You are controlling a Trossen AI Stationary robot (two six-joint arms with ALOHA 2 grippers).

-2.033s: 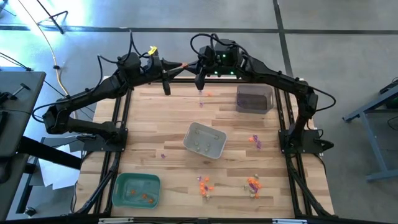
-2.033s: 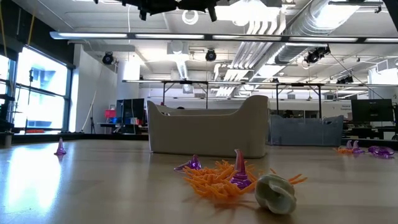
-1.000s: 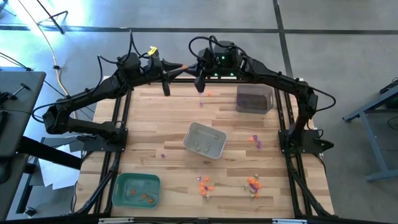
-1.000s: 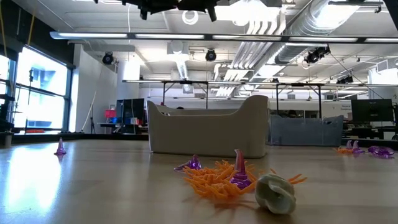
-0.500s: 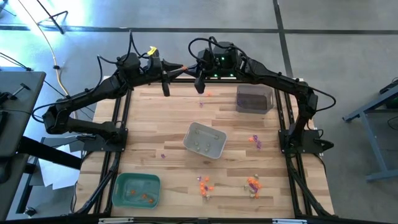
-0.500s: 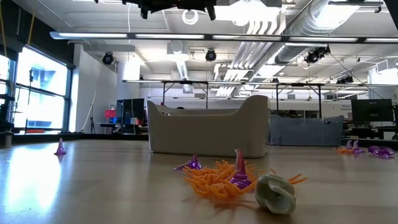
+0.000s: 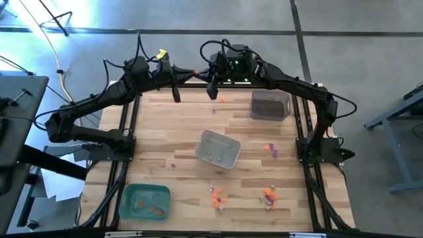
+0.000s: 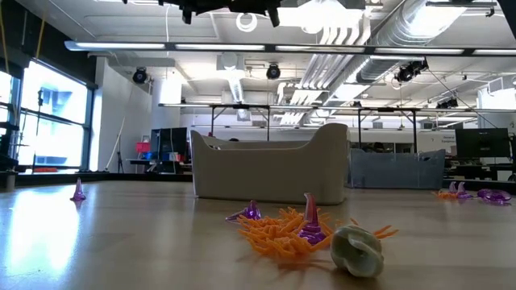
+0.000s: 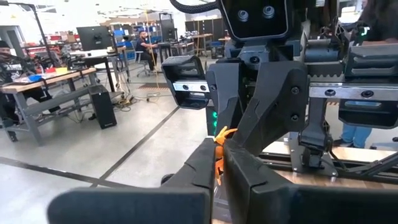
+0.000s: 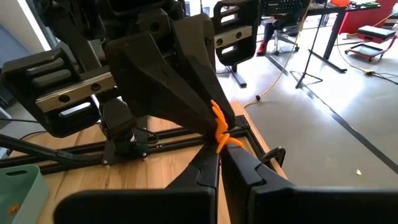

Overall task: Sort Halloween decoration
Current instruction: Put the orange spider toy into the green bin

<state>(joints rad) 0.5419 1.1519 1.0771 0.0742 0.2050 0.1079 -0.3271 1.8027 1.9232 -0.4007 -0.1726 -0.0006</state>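
Left fingers point(image 9: 219, 163) have just clenched on an orange spiky trinket point(image 9: 219, 138); right fingers point(image 10: 219, 163) pinch it too.

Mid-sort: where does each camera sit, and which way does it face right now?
High view: overhead, looking straight down on the table; both arms show, and the left gripper and right gripper meet at the far edge.
Low view: at table height, level across trinkets to the pale tray; arm parts at top.
Left wrist view: faces the right gripper past its own shut fingers.
Right wrist view: faces the left gripper past its own fingers.
Shared: both wrist views show the orange trinket pinched between the grippers.
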